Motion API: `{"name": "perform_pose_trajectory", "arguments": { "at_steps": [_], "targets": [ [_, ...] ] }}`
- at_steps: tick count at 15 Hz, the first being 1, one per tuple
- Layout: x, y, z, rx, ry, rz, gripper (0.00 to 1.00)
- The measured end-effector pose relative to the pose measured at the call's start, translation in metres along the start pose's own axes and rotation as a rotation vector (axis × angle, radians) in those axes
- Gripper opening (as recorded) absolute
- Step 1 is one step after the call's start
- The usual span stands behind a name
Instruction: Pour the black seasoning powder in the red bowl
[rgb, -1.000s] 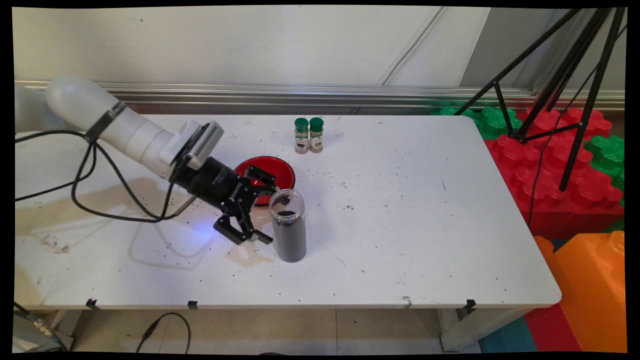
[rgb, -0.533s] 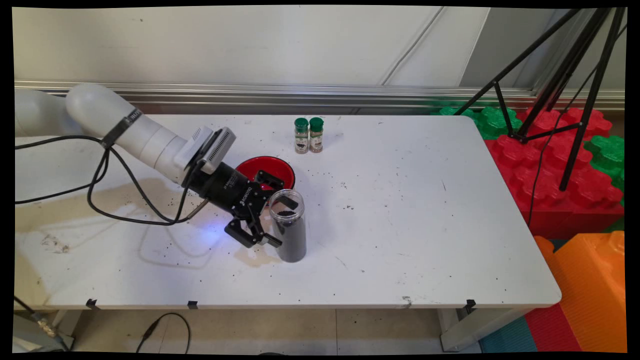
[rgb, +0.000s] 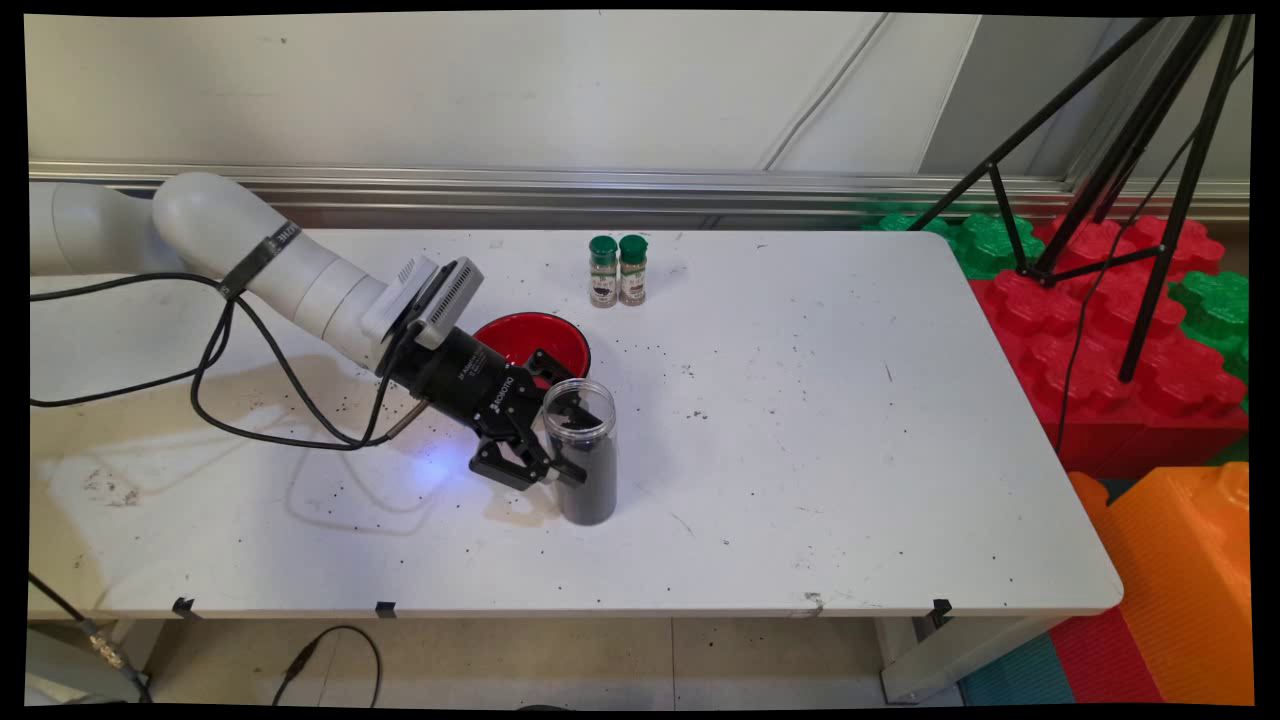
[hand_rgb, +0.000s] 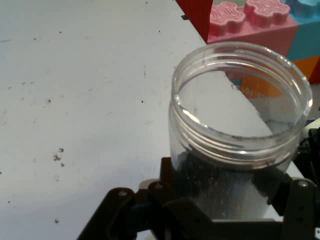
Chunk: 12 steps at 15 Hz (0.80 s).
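Open jaws straddle the lidless jar (rgb: 583, 450); red bowl (rgb: 532, 344) just behind, two spice bottles (rgb: 617, 270) beyond.

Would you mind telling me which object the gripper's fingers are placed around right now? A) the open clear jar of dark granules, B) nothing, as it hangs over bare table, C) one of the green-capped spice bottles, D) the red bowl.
A: in the hand view the gripper has a finger on each side of the clear jar, and the main view shows it at that jar, in front of the red bowl.
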Motion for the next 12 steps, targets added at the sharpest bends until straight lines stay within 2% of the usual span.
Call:
{"name": "perform_pose_trajectory", "arguments": {
  "at_steps": [5, 12],
  "targets": [
    [0.000, -0.002, 0.000, -0.010, 0.008, -0.007, 0.00],
    [0.010, -0.007, -0.012, 0.015, 0.034, -0.053, 0.00]
  ]
}}
